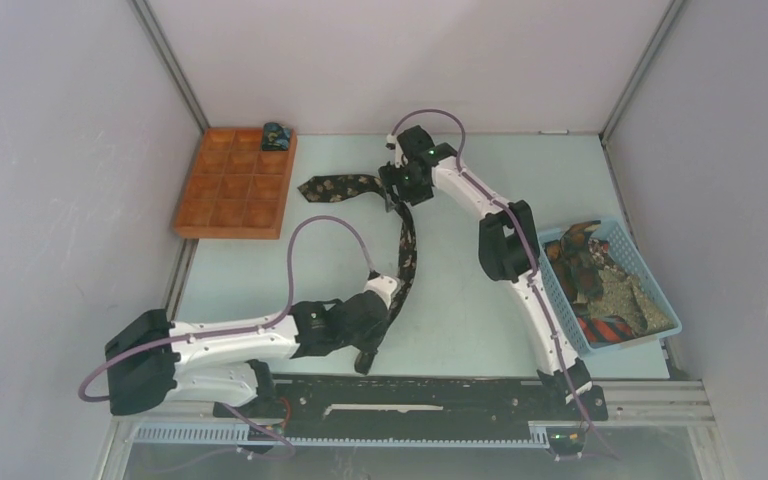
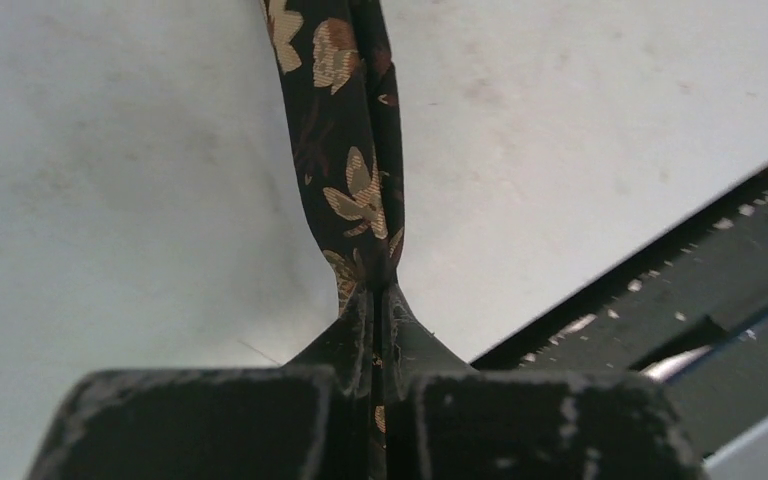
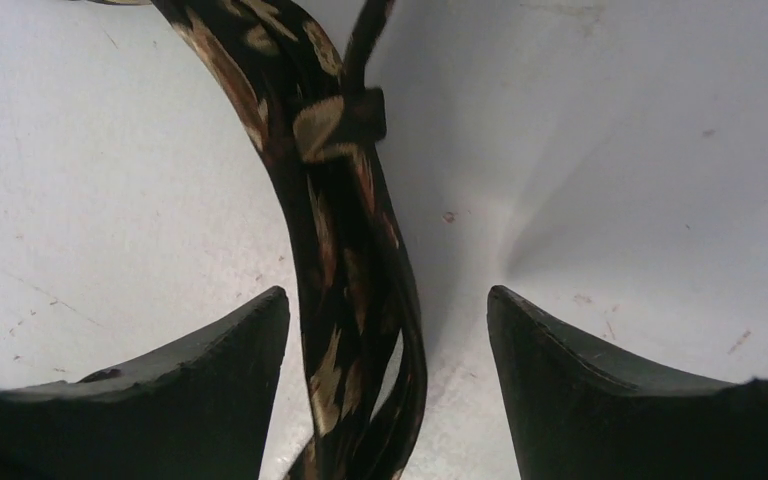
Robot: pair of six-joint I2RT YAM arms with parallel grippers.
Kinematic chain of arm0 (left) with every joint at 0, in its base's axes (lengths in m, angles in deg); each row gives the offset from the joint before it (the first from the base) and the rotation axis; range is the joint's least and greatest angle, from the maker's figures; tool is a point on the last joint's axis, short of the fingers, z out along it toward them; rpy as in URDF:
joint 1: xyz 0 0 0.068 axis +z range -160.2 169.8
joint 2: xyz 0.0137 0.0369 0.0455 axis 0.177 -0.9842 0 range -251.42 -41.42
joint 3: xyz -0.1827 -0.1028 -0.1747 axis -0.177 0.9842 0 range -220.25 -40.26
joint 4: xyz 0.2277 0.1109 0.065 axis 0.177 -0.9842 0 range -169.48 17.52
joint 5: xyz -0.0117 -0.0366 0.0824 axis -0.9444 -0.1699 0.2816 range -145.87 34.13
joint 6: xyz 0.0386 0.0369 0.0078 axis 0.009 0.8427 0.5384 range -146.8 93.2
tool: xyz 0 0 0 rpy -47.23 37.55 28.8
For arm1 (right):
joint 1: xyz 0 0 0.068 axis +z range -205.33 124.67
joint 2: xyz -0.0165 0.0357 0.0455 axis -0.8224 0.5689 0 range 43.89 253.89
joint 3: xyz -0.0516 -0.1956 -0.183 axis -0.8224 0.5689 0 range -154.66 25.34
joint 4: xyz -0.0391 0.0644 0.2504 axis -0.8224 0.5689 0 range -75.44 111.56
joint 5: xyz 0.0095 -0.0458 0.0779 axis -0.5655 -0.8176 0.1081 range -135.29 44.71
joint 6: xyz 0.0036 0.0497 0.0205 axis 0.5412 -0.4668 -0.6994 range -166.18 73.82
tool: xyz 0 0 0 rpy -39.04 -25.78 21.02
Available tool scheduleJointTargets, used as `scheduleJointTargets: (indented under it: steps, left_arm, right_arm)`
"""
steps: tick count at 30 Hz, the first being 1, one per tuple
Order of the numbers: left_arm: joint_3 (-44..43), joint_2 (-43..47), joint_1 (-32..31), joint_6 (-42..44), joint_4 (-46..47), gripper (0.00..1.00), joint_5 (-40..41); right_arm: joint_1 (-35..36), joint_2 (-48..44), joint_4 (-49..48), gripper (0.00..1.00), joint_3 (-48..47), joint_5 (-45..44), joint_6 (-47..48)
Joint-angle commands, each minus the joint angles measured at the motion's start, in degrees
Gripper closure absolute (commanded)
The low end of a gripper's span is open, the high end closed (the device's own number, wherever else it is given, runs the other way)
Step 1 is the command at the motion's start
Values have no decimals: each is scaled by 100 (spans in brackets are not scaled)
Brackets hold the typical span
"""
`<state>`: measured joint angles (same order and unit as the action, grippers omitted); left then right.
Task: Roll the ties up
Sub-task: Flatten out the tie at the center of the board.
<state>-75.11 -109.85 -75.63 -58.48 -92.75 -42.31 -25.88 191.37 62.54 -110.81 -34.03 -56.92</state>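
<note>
A black tie with a tan leaf pattern (image 1: 405,250) lies on the table, its wide end (image 1: 335,187) pointing left toward the tray. My left gripper (image 1: 394,297) is shut on the tie's narrow near part. In the left wrist view the fabric (image 2: 350,150) runs away from the pinched fingertips of the left gripper (image 2: 375,297). My right gripper (image 1: 400,195) stands open over the tie's bend. Between the two spread fingers of the right gripper (image 3: 388,300) the twisted fabric (image 3: 345,250) passes, touching neither.
An orange compartment tray (image 1: 222,210) sits at the far left with a small dark rolled bundle (image 1: 277,135) in its back right cell. A blue mesh basket (image 1: 660,300) at the right holds several loose ties (image 1: 600,280). A black rail (image 1: 440,395) runs along the near edge.
</note>
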Motion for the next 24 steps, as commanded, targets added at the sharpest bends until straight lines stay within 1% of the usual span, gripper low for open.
scheduleJointTargets:
  steps: [1,3,5,8,10,11,12,18,21,24]
  left_arm:
    - [84,268,-318,-229,240,100,-365]
    - [136,304,-457,-319,234,100,-391]
    - [196,349,-561,-411,245,100,-415]
    - [280,556,-664,-578,291,100,-468]
    - [330,751,-689,-669,308,100,-507]
    - [342,859,-690,-706,302,100,-518]
    - [354,970,-691,-734,297,100,-522]
    - [115,1506,-691,-787,67,100,-453]
    - [-177,1516,-684,-726,73,100,-527]
    - [-453,1328,-677,-594,93,100,-539]
  right_arm:
    - [172,97,-344,26,-337,-81,-12]
    - [282,105,-578,30,-333,-199,-47]
    - [339,135,-795,40,-341,-331,-114]
    - [335,201,-938,65,-427,-215,-293]
    - [289,189,-976,88,-430,-72,-443]
    - [244,159,-987,98,-429,20,-564]
    - [203,114,-985,100,-410,98,-666]
    - [-299,-621,-1243,100,135,637,-1259]
    - [-722,-1079,-1138,100,377,700,-1340]
    - [-1155,-1516,-975,100,602,750,-1363]
